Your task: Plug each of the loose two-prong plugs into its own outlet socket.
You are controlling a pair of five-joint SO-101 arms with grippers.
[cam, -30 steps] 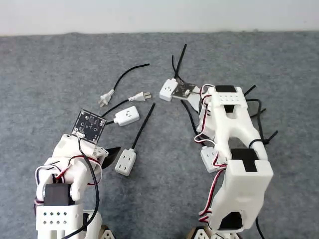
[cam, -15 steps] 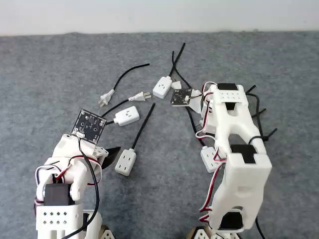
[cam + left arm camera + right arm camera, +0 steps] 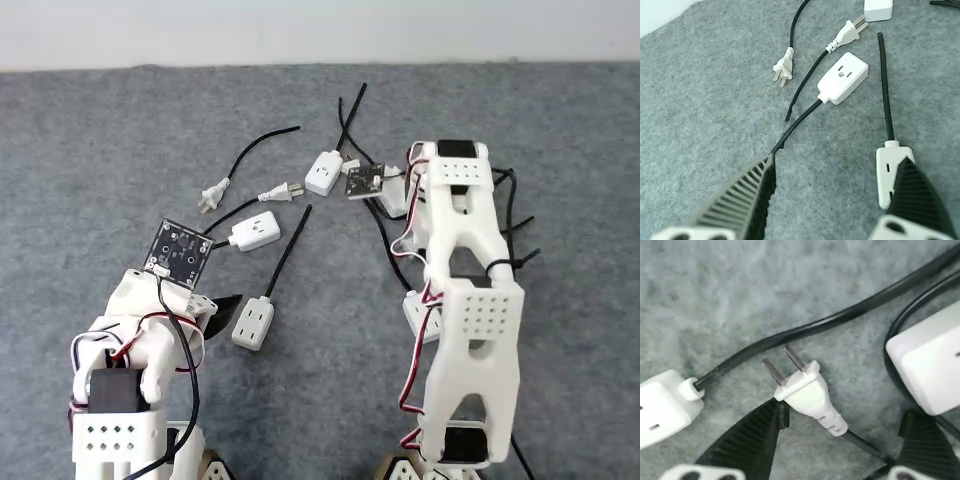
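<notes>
While the left gripper hangs open well back, the right gripper is the nearer one. It is spread wide over a two-prong plug lying flat on the grey felt. The plug's long axis slants between the jaws, prongs pointing away toward a black cord, with an outlet socket close by.

White printed-plastic left arm and right arm, black servo blocks in the joints, red, white and black wires looping along the links, square black circuit board on each wrist, ribbed black fingers, white plate dotted with holes on the right arm
</notes>
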